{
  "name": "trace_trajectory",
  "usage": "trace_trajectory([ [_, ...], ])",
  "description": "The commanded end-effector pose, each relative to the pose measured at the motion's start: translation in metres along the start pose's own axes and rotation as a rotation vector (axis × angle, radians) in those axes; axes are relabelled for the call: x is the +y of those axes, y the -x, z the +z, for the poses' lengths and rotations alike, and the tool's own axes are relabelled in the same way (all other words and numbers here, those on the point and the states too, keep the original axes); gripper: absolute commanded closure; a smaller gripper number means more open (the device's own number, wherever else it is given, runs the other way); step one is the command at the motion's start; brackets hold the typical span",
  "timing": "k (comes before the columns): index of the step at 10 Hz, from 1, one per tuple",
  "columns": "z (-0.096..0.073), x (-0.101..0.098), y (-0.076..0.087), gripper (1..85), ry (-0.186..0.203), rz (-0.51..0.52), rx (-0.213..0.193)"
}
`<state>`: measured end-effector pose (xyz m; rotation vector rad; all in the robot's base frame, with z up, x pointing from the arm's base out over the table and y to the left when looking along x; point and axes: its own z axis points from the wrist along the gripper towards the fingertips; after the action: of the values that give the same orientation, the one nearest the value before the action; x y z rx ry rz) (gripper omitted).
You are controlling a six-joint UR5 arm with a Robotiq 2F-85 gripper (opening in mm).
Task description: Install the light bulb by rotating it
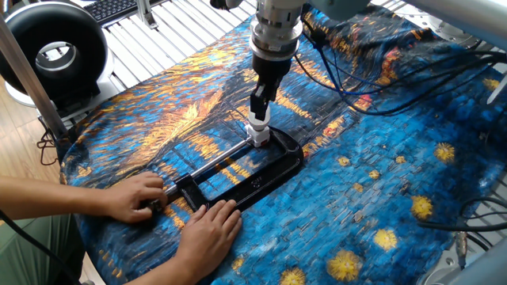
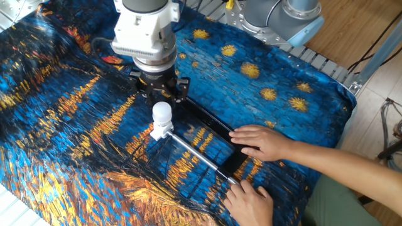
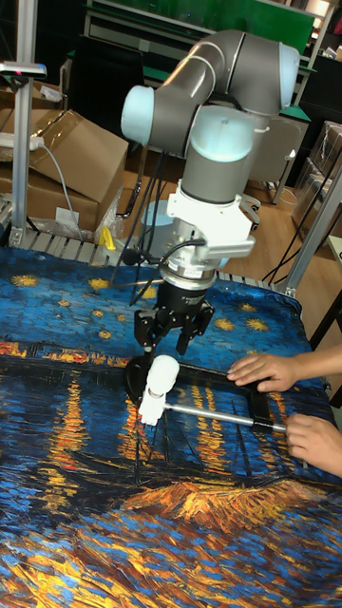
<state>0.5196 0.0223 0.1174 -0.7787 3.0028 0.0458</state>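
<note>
We're looking at the light bulb (image 2: pixel 162 113) standing upright in its white socket block (image 2: pixel 161 131), which is sitting at the far end of the black clamp frame (image 1: pixel 261 176) on the starry cloth (image 2: pixel 270 69). The gripper (image 2: pixel 161 94) is hanging directly over the dome, fingers spread wide and clear of the glass, gripping nothing. The bulb's long axis is running vertical, near enough in line with the tool axis, so we're judging the next move to be up and away, leaving the bulb in its socket. In the tall fixed view the bulb (image 3: pixel 161 375) is reading slightly tilted, possibly just perspective. A person's two hands (image 2: pixel 264 141) are pinning the clamp's near end, well apart from the gripper.
</note>
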Motion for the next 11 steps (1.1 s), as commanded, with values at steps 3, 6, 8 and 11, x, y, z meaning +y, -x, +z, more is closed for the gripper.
trace_trajectory([
  [3, -0.028, 0.001, -0.009, 27.7, -0.054, -0.157, 0.04],
  [6, -0.043, -0.012, -0.008, 27.7, -0.143, -0.273, 0.024],
  [8, -0.049, -0.006, -0.015, 27.7, -0.134, -0.263, 0.023],
  [11, -0.058, 0.006, -0.025, 27.0, -0.125, -0.282, 0.019],
])
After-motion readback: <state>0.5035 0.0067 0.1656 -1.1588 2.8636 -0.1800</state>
